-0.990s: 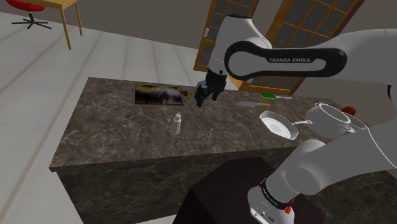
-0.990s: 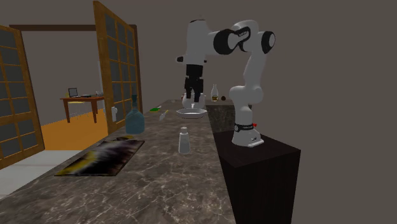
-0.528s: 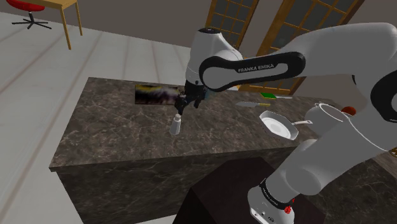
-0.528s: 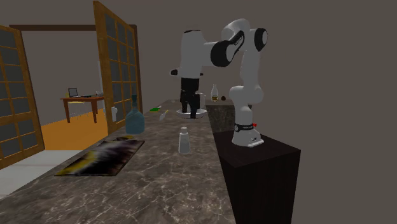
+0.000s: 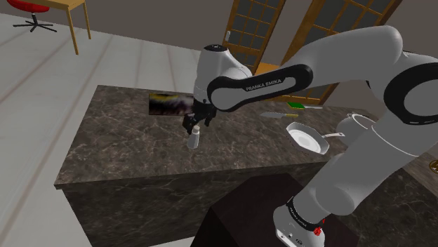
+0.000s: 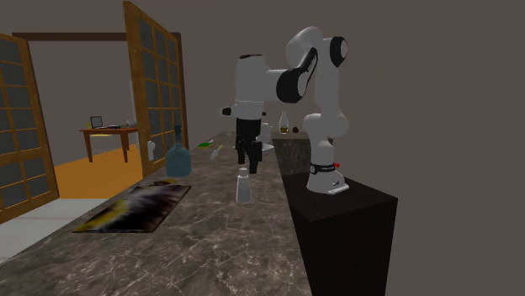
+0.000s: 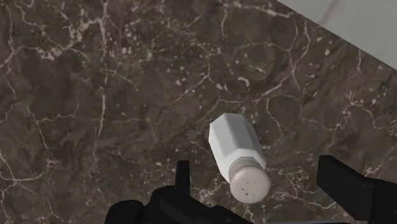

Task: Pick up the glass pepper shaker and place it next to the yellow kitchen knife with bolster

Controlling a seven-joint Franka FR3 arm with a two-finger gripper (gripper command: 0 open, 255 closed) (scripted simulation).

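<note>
A small white pepper shaker (image 5: 194, 139) with a perforated cap stands upright on the dark marble counter (image 5: 119, 144), near the middle of its front half. My black gripper (image 5: 192, 126) hangs just above it, pointing down, open. In the wrist view the shaker (image 7: 236, 156) lies between the two spread fingers of the gripper (image 7: 257, 172) and neither finger touches it. From the second exterior view the gripper (image 6: 246, 160) hovers just over the shaker (image 6: 244, 185). The yellow knife (image 5: 279, 114) lies flat farther along the counter, toward the shoulder view's right.
A white frying pan (image 5: 307, 137) and a white pot (image 5: 365, 130) sit near the knife, and a green item (image 5: 302, 107) lies behind it. A dark patterned mat (image 5: 172, 104) is at the counter's back. A blue bottle (image 6: 177, 158) stands beyond the mat. The black stand (image 5: 260, 210) is in front.
The arm has swung from above the counter's back, near the mat's end, toward the shaker and lowered. The open gripper now hangs right over it. The shaker has not moved.
</note>
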